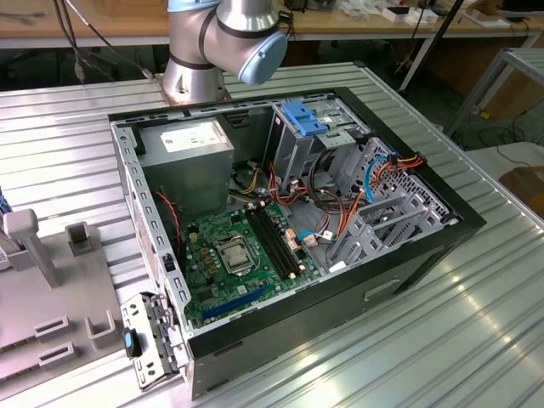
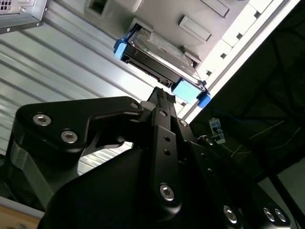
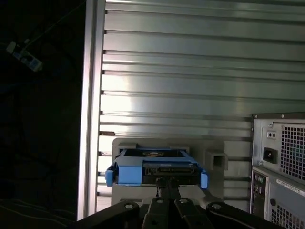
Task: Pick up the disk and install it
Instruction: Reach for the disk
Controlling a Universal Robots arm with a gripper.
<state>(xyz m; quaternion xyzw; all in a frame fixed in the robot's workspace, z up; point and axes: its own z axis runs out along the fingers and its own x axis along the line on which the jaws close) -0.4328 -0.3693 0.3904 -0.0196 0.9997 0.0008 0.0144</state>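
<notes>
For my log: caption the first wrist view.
Gripper at the blue-railed disk, seated in a grey fixture on the ribbed table.

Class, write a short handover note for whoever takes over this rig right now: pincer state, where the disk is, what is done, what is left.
Pincer: right at the disk's near edge in both wrist views; shut, not gripping it.
Disk: standing upright in a grey holder on the ribbed table, near the back of the computer case.
Case: side open, insides exposed.
Done: pincer is at the disk.
Left: disk not yet lifted, not yet installed.
</notes>
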